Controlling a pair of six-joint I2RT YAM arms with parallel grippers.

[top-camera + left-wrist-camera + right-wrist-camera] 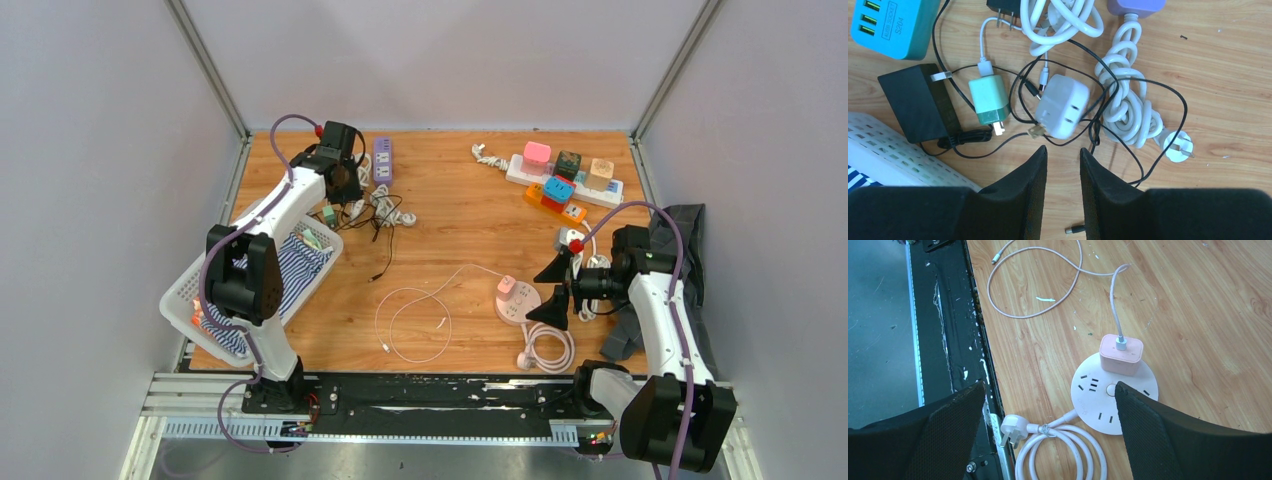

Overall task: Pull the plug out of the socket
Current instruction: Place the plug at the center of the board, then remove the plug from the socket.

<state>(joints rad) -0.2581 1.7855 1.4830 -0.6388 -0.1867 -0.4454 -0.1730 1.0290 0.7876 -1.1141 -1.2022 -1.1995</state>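
1. The right gripper (pixel 1049 390) is spread wide and holds nothing.
2. In its wrist view the pink plug (pixel 1120 354) sits upright in the round white socket (pixel 1098 405), just past the tip of the right finger and apart from both fingers.
3. One finger hides part of the socket's rim, and the frame edge cuts off its coiled cord (pixel 1058 450).
4. Far off, the left gripper (pixel 1063 155) is parted narrowly, gripping nothing, above tangled chargers (pixel 1063 106). Which cord is which is unclear.

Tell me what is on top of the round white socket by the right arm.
A pink charger plug stands on the round socket, a pale cable entering its top. Its prongs and the outlet beneath are covered.
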